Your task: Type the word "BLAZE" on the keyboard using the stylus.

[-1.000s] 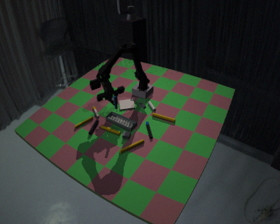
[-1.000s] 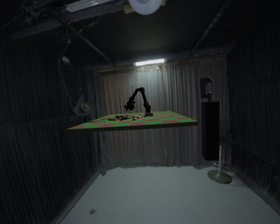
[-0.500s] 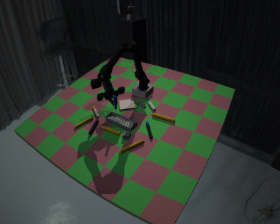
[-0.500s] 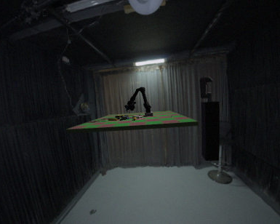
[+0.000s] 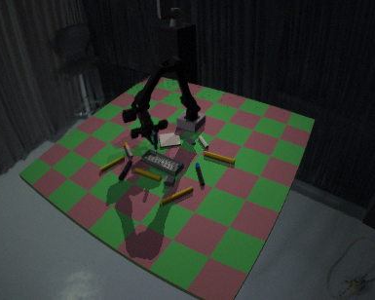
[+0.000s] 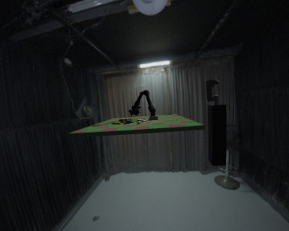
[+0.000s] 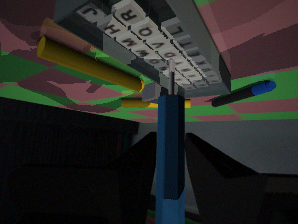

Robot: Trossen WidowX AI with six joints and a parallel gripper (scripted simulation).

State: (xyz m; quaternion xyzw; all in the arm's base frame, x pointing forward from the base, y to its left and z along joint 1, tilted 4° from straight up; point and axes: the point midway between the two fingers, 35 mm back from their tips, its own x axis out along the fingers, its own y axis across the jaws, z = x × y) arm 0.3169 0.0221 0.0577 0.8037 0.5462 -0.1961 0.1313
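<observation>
My gripper (image 5: 155, 133) (image 7: 170, 138) is shut on the blue stylus (image 5: 155, 140) (image 7: 170, 150), which has a thin grey metal tip. In the wrist view the stylus stands between the two dark fingers, and its tip overlaps the lettered keys. In the top view the stylus hangs near the back long side of the keyboard (image 5: 163, 163) (image 7: 150, 37), tip down. The keyboard is a dark grey case with rows of pale keys; J, H, M, W, R, Q, V, D and L can be read in the wrist view. The tip seems off the keys, but its exact height cannot be told.
Yellow sticks (image 5: 148, 174) (image 5: 177, 195) (image 5: 219, 158) (image 7: 90, 65) lie around the keyboard. A blue-ended dark pen (image 5: 200, 174) (image 7: 237, 95), a black stick (image 5: 126, 170) and a grey block (image 5: 169, 180) (image 7: 151, 91) lie nearby. A white pad (image 5: 169, 140) lies behind, near the arm's base (image 5: 191, 122).
</observation>
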